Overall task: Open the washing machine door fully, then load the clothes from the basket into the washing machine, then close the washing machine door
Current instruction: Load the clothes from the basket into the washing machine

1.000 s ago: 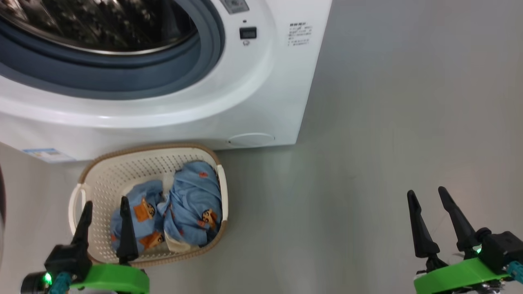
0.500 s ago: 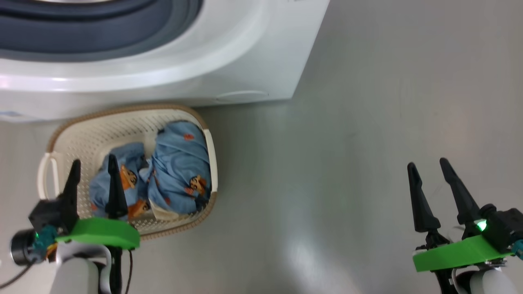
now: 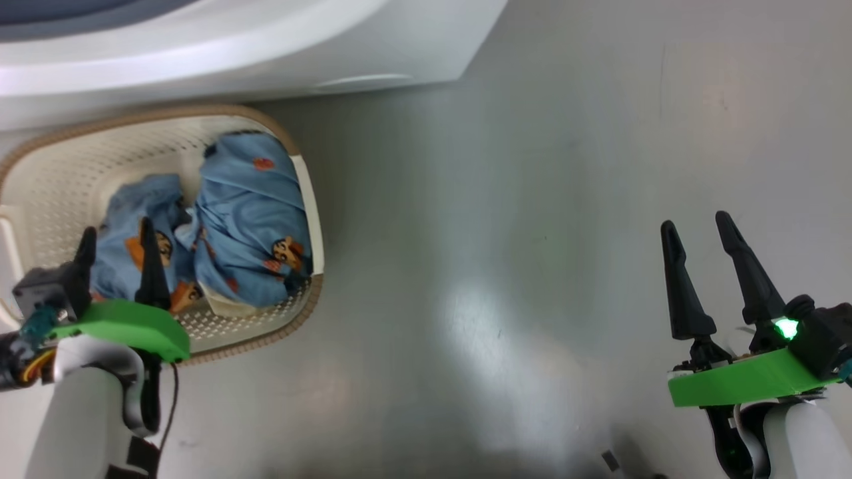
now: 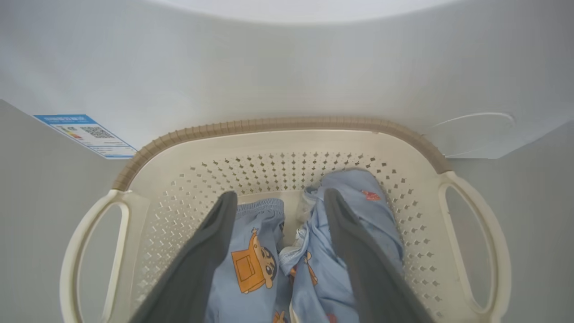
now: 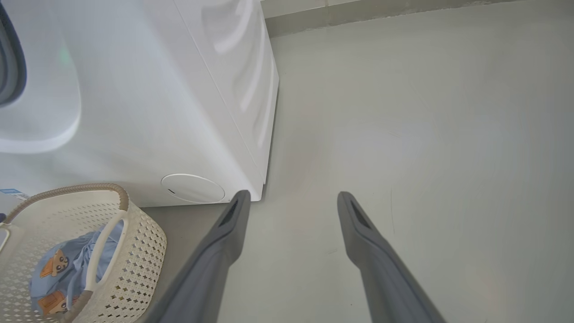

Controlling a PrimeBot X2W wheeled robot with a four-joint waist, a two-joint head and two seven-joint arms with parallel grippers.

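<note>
The cream basket (image 3: pixel 293 319) stands on the floor against the foot of the white washing machine (image 3: pixel 266 53). Light blue clothes (image 3: pixel 246 213) with orange cartoon patches lie in it as two bundles. My left gripper (image 3: pixel 116 228) hangs open over the basket's near left part, fingers pointing at the left bundle. In the left wrist view the left gripper (image 4: pixel 280 194) spans both bundles of clothes (image 4: pixel 354 215) inside the basket (image 4: pixel 278 124), with nothing between the fingers. My right gripper (image 3: pixel 695 221) stands open over bare floor, far to the right. The washing machine door is mostly out of view.
Grey floor (image 3: pixel 506 199) spreads to the right of the machine. A small round white flap (image 5: pixel 193 188) sits low on the machine's front, near its corner. A blue sticker (image 4: pixel 85 134) marks the other lower corner. The grey-blue gasket (image 5: pixel 9 67) edges the drum opening.
The head camera has tilted down, so the machine and basket slid up and left in the picture. My left gripper has reached a little further over the basket. Both grippers stay open.
</note>
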